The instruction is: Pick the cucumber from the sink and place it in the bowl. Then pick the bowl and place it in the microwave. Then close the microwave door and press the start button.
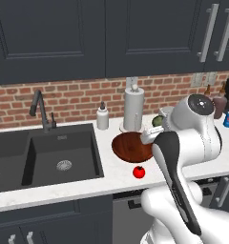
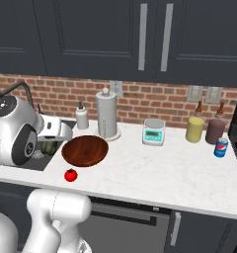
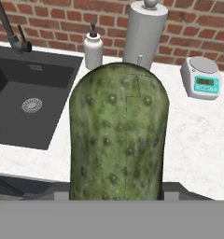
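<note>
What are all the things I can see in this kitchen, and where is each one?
cucumber: one, bumpy dark green, held in the tool above the counter
bowl: one, reddish-brown, on the counter right of the sink, nothing in it
tomato: one, red, in front of the bowl
sink: one, black double basin, left end of the counter
faucet: one, dark, behind the sink
soap bottle: one, white, by the brick wall
paper towel roll: one, white, behind the bowl
kitchen scale: one, grey and teal, mid counter
jars: two, yellow and brown, right of the scale
soda can: one, blue, far right
tool: one, white, shut on the cucumber
</note>
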Available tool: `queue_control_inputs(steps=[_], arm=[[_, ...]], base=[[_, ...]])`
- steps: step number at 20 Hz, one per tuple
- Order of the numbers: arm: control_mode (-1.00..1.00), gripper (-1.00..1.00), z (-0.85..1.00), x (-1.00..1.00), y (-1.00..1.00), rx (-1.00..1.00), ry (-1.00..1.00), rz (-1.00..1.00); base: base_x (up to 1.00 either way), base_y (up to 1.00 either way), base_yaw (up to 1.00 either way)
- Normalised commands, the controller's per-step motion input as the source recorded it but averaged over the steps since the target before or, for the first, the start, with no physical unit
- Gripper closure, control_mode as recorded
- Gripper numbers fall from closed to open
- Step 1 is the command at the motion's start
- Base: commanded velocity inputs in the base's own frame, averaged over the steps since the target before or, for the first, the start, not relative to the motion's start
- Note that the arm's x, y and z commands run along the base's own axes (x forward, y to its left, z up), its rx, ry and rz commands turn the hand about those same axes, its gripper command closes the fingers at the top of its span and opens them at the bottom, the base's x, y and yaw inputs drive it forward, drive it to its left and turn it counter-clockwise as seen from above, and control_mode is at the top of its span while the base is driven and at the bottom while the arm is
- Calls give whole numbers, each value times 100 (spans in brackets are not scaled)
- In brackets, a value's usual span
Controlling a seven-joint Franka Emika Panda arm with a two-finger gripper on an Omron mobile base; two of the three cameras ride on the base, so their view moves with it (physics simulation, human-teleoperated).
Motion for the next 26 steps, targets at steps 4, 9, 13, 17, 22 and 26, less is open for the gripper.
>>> queue_control_inputs(steps=[4,9,13,17,22,26], arm=[[-100,100,0,47,-11,0,0,0],[-100,100,-7,41,-8,0,0,0],[-100,100,-42,27,-3,0,0,0],[-100,100,-44,34,1,0,0,0],[-100,100,-32,60,1,-3,0,0],[-100,100,-47,84,0,0,0,0]], base=[[13,-4,0],[0,0,0],[0,0,0],[0,0,0],[0,0,0],[0,0,0]])
